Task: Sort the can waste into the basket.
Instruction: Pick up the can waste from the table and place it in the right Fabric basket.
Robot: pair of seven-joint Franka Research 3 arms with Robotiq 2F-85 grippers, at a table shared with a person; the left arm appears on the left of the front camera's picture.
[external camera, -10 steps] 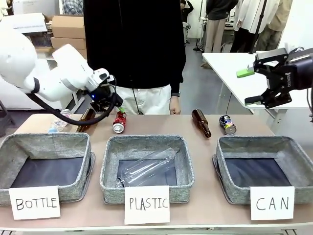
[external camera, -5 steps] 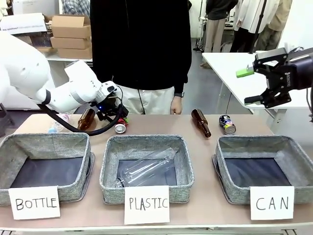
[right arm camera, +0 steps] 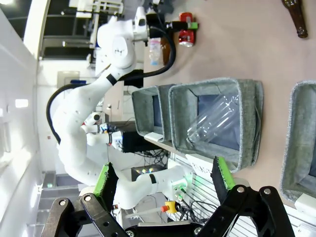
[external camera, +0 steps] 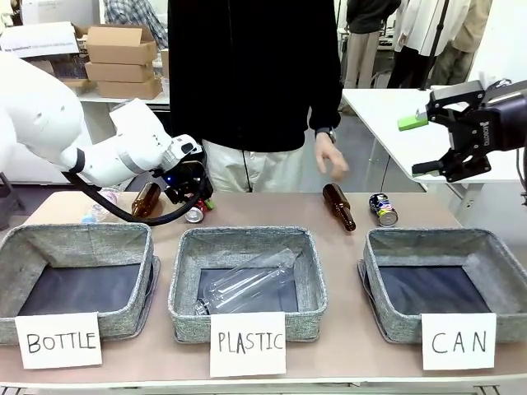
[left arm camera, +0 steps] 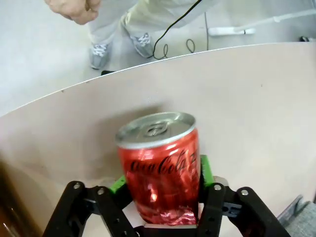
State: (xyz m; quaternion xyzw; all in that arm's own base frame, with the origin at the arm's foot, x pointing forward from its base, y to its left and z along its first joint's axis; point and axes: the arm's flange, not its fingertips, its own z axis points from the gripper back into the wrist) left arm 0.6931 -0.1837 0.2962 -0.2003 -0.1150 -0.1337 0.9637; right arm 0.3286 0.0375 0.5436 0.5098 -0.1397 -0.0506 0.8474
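The red can (left arm camera: 159, 168) lies on the tan table near the far edge, its silver top facing toward the wrist camera. My left gripper (left arm camera: 162, 175) is shut on it, a green pad pressed against each side. In the front view the left gripper (external camera: 196, 204) is low over the red can (external camera: 195, 214), behind the middle basket. The dark can (external camera: 383, 209) lies on the table behind the grey basket (external camera: 375, 280) marked "CAN". My right gripper (external camera: 418, 146) hangs open in the air above that basket's right side, its fingers (right arm camera: 106, 180) spread wide and holding nothing.
A brown bottle (external camera: 339, 206) lies beside the dark can, and another (external camera: 146, 200) left of the red can. The "PLASTIC" basket (external camera: 185, 280) holds a clear bottle (external camera: 247, 284). The "BOTTLE" basket (external camera: 148, 271) sits at the left. A person's hand (external camera: 331, 156) hangs above the far edge.
My left gripper came down around the red can and closed on it, shifting it slightly left. The person stepped to the right and swung a hand out. The right arm held still.
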